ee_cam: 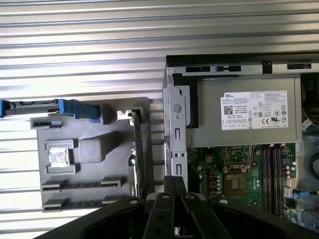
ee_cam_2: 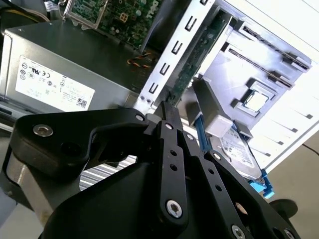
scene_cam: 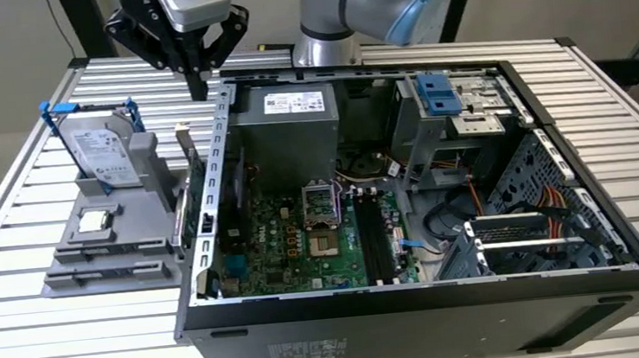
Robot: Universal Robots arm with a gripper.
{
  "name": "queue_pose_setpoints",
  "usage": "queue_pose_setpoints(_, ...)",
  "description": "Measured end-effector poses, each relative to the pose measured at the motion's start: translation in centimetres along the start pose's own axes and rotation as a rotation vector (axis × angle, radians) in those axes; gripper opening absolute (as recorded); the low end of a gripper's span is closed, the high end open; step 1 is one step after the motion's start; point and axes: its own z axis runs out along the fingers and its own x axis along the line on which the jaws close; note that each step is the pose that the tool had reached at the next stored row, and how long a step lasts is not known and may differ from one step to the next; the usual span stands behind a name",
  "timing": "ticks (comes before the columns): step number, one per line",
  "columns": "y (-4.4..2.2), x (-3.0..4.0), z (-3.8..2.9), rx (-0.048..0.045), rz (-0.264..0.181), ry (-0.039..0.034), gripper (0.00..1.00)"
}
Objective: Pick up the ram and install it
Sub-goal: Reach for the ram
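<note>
Ram [scene_cam: 184, 189]: long, narrow, thin dark board. It stands on its long edge in a slot of the grey holder [scene_cam: 107, 258], at the front in the exterior view. In the first wrist view the ram [ee_cam: 137, 154] shows edge-on, as a thin dark line. In the second wrist view the ram [ee_cam_2: 200, 52] shows as a thin dark line too, apart from the case's perforated metal wall.

Gripper [scene_cam: 198, 91]: hangs well away from the ram, close to the case corner and apart from the board. Fingers pressed together to a single black point, nothing between them; both wrist views agree [ee_cam_2: 168, 107] [ee_cam: 174, 180].

Also on the holder: hard drive [scene_cam: 103, 150] upright in a blue bracket, and a small square processor [scene_cam: 94, 220] lying flat. Both are behind the ram in the exterior view.

Inside the case: motherboard [scene_cam: 296, 242] with long black slots [scene_cam: 373, 239], well apart from the ram. Power supply [scene_cam: 287, 138] behind it. All sits on a slatted metal table [scene_cam: 33, 343].
</note>
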Motion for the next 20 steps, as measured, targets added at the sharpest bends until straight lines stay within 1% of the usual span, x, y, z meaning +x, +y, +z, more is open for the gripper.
queue_pose_setpoints(4,-0.03,0.43,0.00,-0.0002,-0.001,0.0000,0.00)
queue_pose_setpoints(12,-0.07,1.05,-0.02,0.0000,-0.005,0.0004,0.00)
queue_pose_setpoints(17,-0.10,1.49,-0.03,-0.0001,-0.016,0.0047,0.00)
queue_pose_setpoints(20,-0.11,1.78,-0.04,0.0001,-0.018,0.0057,0.00)
